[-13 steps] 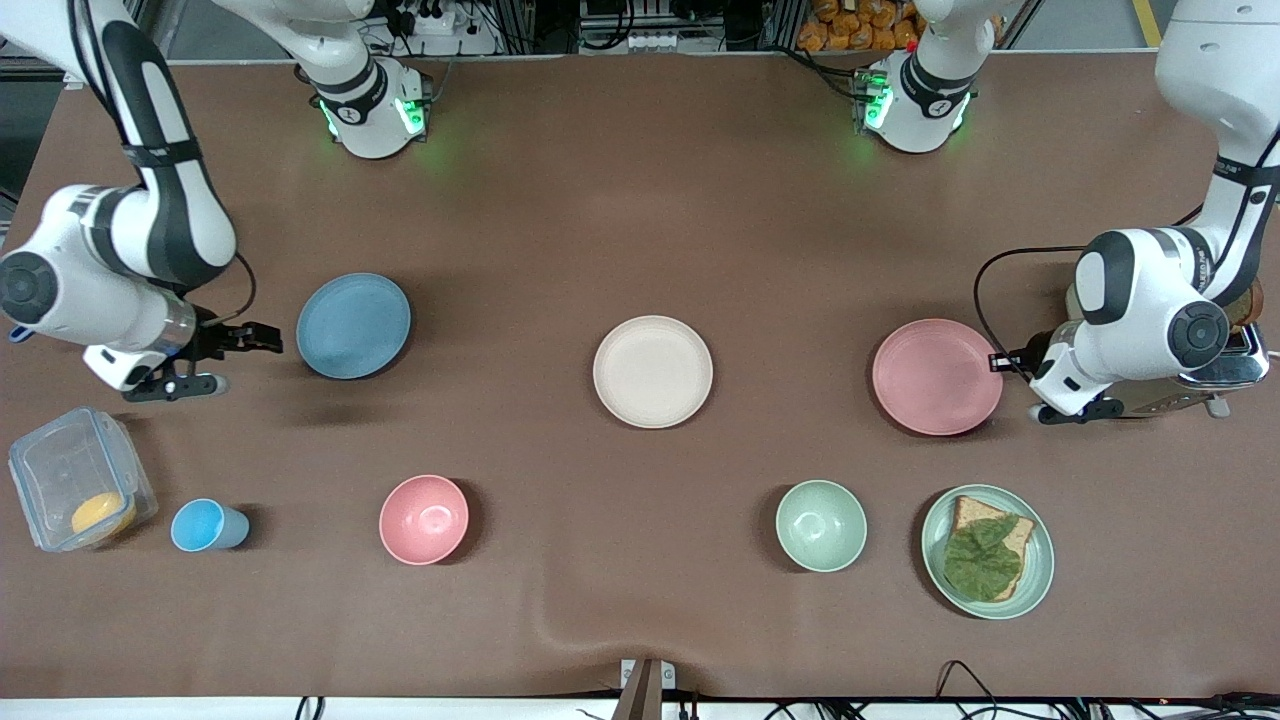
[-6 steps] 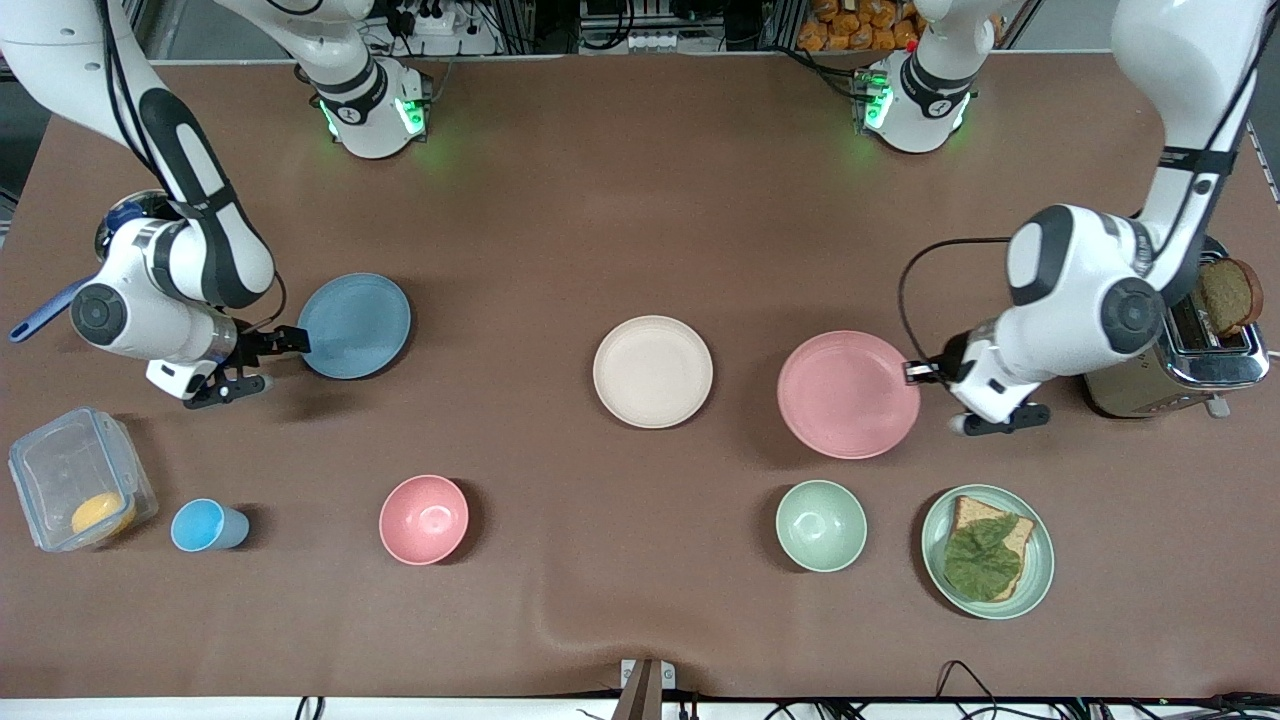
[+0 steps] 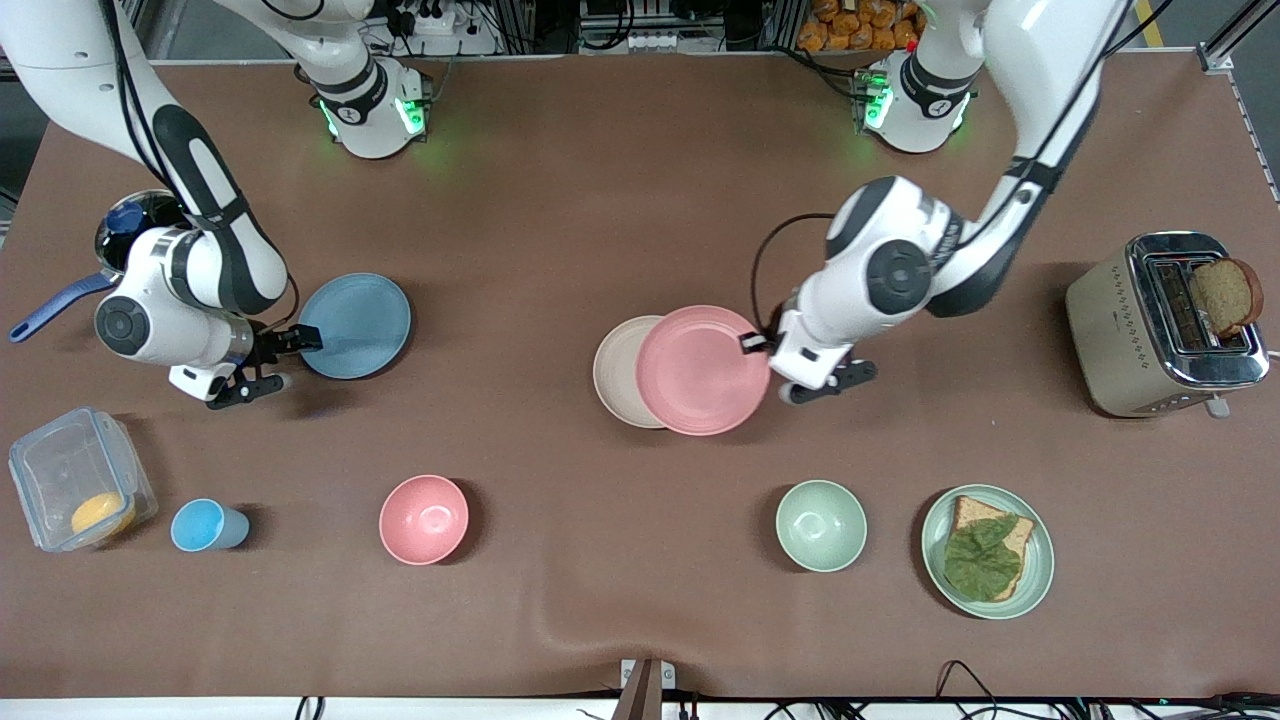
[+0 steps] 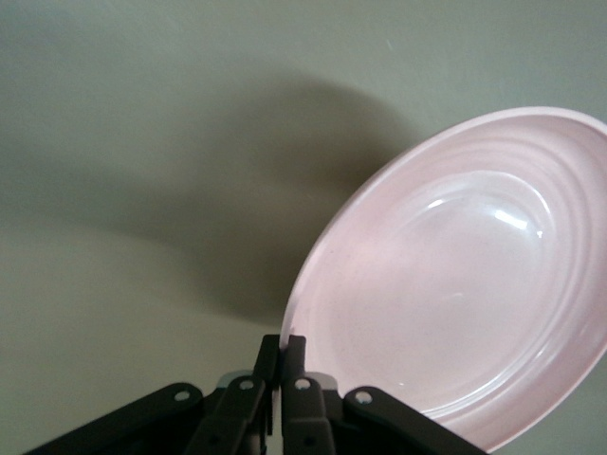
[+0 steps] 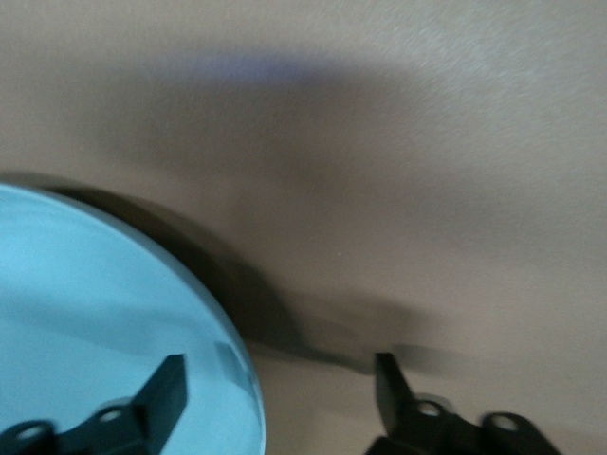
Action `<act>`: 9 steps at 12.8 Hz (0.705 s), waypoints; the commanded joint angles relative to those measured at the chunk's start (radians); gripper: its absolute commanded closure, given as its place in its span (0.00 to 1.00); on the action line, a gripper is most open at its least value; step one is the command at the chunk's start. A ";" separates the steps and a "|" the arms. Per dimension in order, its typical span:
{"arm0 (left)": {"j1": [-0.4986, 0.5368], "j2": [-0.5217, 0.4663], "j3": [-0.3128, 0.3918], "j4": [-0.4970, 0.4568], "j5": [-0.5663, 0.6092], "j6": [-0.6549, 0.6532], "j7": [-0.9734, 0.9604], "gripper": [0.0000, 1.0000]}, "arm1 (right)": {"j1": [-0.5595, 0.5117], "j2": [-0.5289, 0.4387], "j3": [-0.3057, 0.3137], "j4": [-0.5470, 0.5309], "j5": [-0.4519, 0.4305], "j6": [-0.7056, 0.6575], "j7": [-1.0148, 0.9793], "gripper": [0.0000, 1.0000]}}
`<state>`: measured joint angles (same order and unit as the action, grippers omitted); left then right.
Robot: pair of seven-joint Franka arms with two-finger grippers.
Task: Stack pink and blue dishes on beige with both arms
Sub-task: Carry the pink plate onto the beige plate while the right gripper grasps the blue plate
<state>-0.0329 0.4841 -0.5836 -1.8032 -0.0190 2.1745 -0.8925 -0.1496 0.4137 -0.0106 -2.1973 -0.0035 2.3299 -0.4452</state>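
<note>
The pink plate (image 3: 700, 370) hangs in the air over the part of the beige plate (image 3: 614, 372) toward the left arm's end of the table. My left gripper (image 3: 752, 342) is shut on the pink plate's rim; in the left wrist view the left gripper (image 4: 283, 353) pinches the edge of the pink plate (image 4: 455, 303). The blue plate (image 3: 355, 325) lies flat on the table toward the right arm's end. My right gripper (image 3: 308, 341) is open at its edge. In the right wrist view the right gripper (image 5: 280, 379) straddles the rim of the blue plate (image 5: 95, 313).
Nearer the front camera stand a blue cup (image 3: 205, 525), a pink bowl (image 3: 423, 519), a green bowl (image 3: 821, 525) and a green plate (image 3: 1040, 560) with bread and lettuce. A toaster (image 3: 1130, 330) stands at the left arm's end, a clear box (image 3: 60, 460) and a pot (image 3: 130, 225) at the right arm's.
My left arm has carried the pink plate from beside the toaster to over the beige plate. My right gripper has moved up to the blue plate's rim.
</note>
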 commanded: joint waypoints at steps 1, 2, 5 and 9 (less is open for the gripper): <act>-0.047 0.103 0.011 0.048 0.094 0.043 -0.084 1.00 | -0.011 0.007 0.018 0.007 0.045 -0.035 -0.027 0.56; -0.053 0.123 0.011 0.047 0.115 0.072 -0.120 1.00 | -0.011 0.007 0.018 0.008 0.062 -0.047 -0.030 0.66; -0.097 0.151 0.011 0.045 0.116 0.100 -0.129 1.00 | -0.013 0.014 0.020 0.017 0.066 -0.078 -0.039 1.00; -0.099 0.165 0.010 0.030 0.116 0.126 -0.132 1.00 | -0.016 0.014 0.020 0.097 0.118 -0.226 -0.043 1.00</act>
<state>-0.1269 0.6410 -0.5775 -1.7819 0.0716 2.2919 -1.0005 -0.1496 0.4171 -0.0021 -2.1505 0.0666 2.1713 -0.4684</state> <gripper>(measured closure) 0.956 0.916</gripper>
